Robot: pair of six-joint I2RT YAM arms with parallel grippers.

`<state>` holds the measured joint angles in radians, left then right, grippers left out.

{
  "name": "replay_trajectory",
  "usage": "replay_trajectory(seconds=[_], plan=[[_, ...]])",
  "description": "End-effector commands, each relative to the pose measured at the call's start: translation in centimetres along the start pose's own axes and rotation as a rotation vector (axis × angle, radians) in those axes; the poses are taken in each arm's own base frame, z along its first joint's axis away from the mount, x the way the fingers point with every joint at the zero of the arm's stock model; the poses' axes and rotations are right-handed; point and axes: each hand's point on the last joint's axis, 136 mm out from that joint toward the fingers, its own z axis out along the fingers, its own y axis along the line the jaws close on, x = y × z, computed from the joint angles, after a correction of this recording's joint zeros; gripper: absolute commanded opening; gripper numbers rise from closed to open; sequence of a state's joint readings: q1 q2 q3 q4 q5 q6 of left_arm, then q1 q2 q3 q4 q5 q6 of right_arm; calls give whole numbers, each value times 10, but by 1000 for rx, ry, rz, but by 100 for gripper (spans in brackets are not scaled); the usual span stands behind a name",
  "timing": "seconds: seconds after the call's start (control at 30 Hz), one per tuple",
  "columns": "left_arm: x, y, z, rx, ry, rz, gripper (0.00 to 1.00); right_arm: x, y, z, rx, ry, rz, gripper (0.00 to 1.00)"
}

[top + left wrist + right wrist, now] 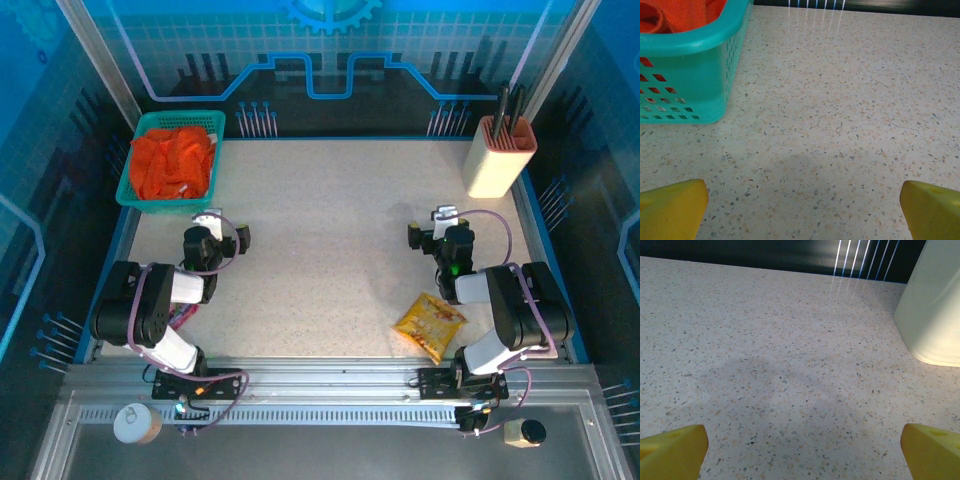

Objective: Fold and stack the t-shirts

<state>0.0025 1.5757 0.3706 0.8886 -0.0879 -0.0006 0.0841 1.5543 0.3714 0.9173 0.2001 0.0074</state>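
left hand (800, 210) and right hand (802, 450) were both wide open, holding nothing, low over the counter (330, 220). orange shirts (172, 162) sat crumpled in the teal basket (695, 42) at the far left corner, near the left hand.

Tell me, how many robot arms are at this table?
2. The left arm sits near-left, close to the teal basket; the right arm sits near-right, beside the snack packet. None seems hidden.
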Motion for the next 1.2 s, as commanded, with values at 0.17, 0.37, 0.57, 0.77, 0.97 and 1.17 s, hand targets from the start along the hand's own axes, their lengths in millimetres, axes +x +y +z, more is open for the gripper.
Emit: replay_trajectory(seconds=[0.17,0.37,0.57,0.77,0.97,1.17], plan=[[-20,-7,-1,31,-61,3,99,-11,-3,0,-1,-32,19,100],[-21,-8,-1,31,-63,2,99,-11,-2,0,-2,-33,19,100],[-21,-8,-1,31,-62,2,99,-11,-1,-1,-8,-36,18,100],[-46,-11,-29,-69,-131,57,99,-33,-9,-39,58,-168,16,100],[-101,-11,-69,-159,-91,-81,99,-50,-20,-82,96,-126,103,100],[-164,18,-93,-324,-75,-147,95,-67,-14,-110,30,-68,129,100]])
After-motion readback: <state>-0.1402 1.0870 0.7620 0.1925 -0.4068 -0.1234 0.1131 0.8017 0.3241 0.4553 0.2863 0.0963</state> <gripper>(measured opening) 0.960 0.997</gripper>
